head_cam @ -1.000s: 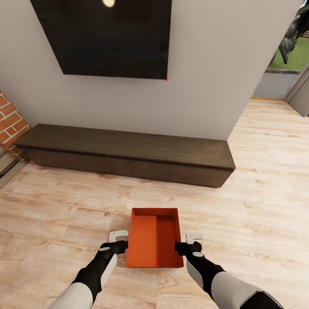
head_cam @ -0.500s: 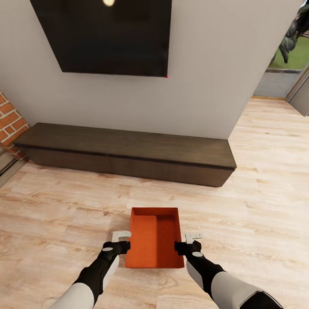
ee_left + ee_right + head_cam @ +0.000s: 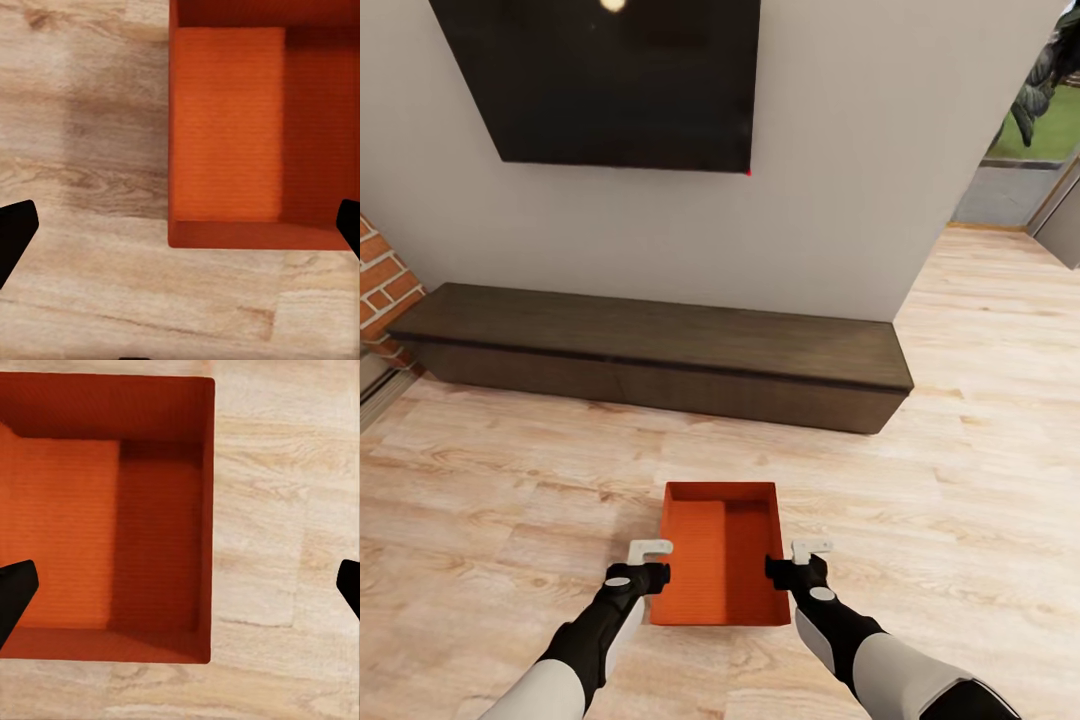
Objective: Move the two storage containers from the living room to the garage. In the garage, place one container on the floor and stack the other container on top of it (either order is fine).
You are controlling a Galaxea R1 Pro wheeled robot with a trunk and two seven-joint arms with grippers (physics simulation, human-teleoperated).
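Note:
One orange-red open-top storage container sits empty on the light wood plank floor of the living room, just ahead of me. My left gripper is open at the bin's left wall; in the left wrist view its black fingertips stand wide apart, with that wall of the storage container running between them. My right gripper is open at the right wall. Its fingertips likewise straddle the storage container wall, one over the inside, one over the planks.
A long low dark bench runs along the white wall under a black TV. Red brick of a fireplace shows at far left. Open plank floor stretches right toward a doorway.
My left gripper has shifted right, closing in on the container's left wall. The right gripper and container have stayed put. The view has crept slightly.

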